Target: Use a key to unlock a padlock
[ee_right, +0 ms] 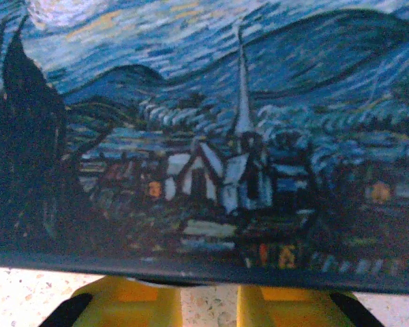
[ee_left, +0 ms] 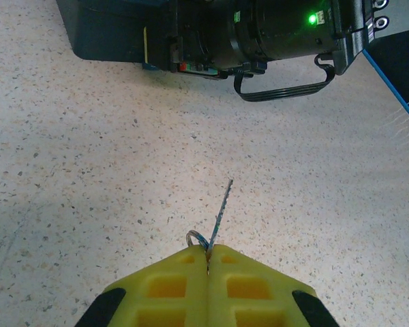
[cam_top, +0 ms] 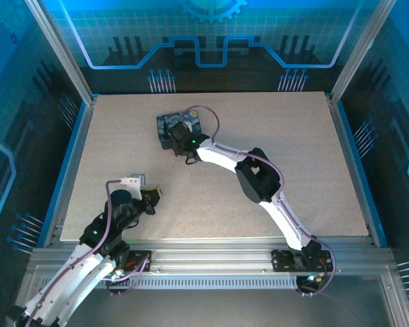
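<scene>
At the near left of the table [cam_top: 293,157], pinching the key [ee_left: 220,208] with the left gripper [ee_left: 208,251], pressing its yellow fingers [ee_left: 170,276] tight together on the bow end and little ring, aiming the blade out over bare surface toward the tin [cam_top: 167,122]. Holding well apart from that tin, mind. Over at the far middle, staying low at the tin's near side with the right gripper [ee_right: 209,293], staring straight onto the painted lid. Showing a narrow gap between those fingers [ee_right: 123,303], yet hiding the tips under the tin's edge, so not telling a pinch from a mere wait there. Not picking out the padlock for certain either; guessing at somewhere by the tin's near side. Judging progress now: key in hand, so pickup done. Waiting to be done: steadying the padlock, carrying the key across, lining up with the keyhole, inserting, turning, springing the shackle. Looking like early days.
</scene>
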Controlling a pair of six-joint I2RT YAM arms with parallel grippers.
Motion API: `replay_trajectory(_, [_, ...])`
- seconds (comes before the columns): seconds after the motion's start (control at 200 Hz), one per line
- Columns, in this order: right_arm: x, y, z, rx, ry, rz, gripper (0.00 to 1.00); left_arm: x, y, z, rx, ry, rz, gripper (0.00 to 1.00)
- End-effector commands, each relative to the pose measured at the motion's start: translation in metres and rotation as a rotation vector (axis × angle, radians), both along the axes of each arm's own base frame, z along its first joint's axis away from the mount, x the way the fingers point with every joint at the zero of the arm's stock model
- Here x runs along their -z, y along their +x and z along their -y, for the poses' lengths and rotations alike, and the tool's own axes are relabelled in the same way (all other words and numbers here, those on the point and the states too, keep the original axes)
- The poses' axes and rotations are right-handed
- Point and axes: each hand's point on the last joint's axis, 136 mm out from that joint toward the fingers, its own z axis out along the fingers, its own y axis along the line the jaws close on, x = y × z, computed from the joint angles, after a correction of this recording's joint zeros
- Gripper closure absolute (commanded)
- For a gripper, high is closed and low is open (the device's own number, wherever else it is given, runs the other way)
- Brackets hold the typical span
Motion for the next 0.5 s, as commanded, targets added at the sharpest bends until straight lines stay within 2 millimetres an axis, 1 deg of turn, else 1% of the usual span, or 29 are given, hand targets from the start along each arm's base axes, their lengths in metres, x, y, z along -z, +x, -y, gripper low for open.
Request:
replay_trajectory(0.0, [0.012,-0.003,0.013,0.035,-0.048,-0.022,0.82,0.004,0.0,0.0,0.013,0.009,0.009,1.0])
replay_trajectory(0.21, [0.015,-0.015,0.025,0.041,-0.06,-0.024,0.86,0.005,-0.001,0.001,0.017,0.01,0.008,1.0])
replay_trajectory(0.36, [0.007,-0.024,0.038,0.044,-0.068,-0.014,0.88,0.006,0.0,0.002,0.019,0.005,0.008,1.0])
replay_trajectory(0.4, [0.015,-0.027,0.042,0.046,-0.082,-0.024,0.88,0.006,0.0,0.003,0.022,0.002,0.007,1.0])
replay_trajectory(0.405, [0.005,-0.027,0.042,0.047,-0.07,-0.012,0.88,0.006,0.0,0.003,0.022,0.001,0.007,1.0])
replay_trajectory(0.415, [0.001,-0.028,0.042,0.047,-0.067,-0.007,0.88,0.007,0.0,0.003,0.022,0.0,0.006,1.0])
replay_trajectory(0.495, [-0.003,-0.034,0.049,0.047,-0.067,-0.002,0.88,0.007,0.001,0.005,0.028,-0.01,0.005,1.0])
